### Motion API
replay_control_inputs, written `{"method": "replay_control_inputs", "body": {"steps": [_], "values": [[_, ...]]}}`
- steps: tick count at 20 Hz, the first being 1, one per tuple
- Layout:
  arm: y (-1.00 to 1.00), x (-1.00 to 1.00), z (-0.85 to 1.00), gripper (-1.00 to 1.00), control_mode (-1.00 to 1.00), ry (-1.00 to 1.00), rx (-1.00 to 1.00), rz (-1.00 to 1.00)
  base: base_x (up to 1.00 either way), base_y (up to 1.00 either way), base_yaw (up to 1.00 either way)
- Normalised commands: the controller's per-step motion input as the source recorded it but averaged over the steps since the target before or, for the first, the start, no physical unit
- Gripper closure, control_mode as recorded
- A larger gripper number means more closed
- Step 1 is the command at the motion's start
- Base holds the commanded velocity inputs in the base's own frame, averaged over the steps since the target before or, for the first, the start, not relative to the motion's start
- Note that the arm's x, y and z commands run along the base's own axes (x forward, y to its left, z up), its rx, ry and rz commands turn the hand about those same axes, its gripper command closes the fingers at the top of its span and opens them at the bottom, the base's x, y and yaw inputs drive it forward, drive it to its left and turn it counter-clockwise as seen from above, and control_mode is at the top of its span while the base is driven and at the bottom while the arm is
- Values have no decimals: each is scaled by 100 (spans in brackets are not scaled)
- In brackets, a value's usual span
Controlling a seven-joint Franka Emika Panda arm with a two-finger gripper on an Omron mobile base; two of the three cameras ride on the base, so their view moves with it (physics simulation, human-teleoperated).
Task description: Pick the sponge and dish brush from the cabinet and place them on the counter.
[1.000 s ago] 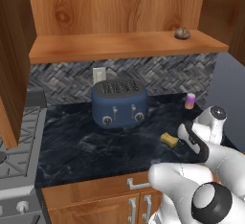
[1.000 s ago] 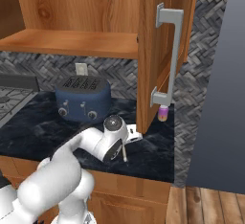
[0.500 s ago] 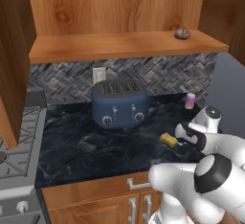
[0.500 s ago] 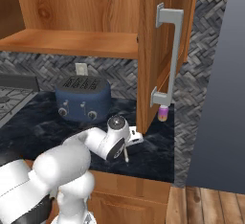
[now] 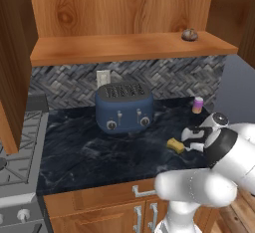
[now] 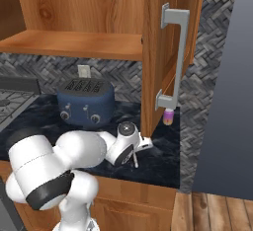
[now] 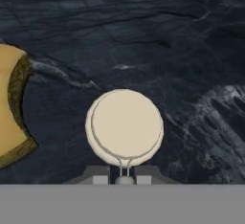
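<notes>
Above the marbled black counter [image 7: 158,41], clenched fingers [image 7: 101,174] grip the dish brush [image 7: 124,127], beside the yellow sponge [image 7: 10,108].

- the counter [image 5: 89,150] is dark black-blue stone with pale marbling, smooth with a bit of a sheen, and a wooden front edge
- the cabinet [image 5: 124,23] is reddish-brown wood, grain and knots easy to see, satin-ish rather than glossy
- the door handle [image 6: 177,57] looks like matt silver metal
- the backsplash [image 5: 64,80] is grey tile laid herringbone, looks rough
- the toaster [image 5: 123,107] is blue with a soft shine
- the sponge [image 5: 176,145] is matt yellow, darker coarse-looking face
- the dish brush [image 7: 124,127] head is smooth pale cream, plasticky, no gloss
- the jar [image 5: 198,104] is purple over cream, matt
</notes>
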Motion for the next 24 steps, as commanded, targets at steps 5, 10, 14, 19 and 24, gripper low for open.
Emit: {"method": "replay_control_inputs", "body": {"steps": [5, 10, 14, 19, 24], "values": [[-14, 25, -24, 100, -100, 0, 0, 0, 0, 0, 0], [-7, 23, -25, 100, -100, 0, 0, 0, 0, 0, 0], [0, 14, -27, -100, -100, 0, 0, 0, 0, 0, 0], [0, 4, -11, -100, -100, 2, 0, 0, 0, 0, 0], [0, 0, 4, -100, -100, 4, 0, 0, 0, 0, 0]]}}
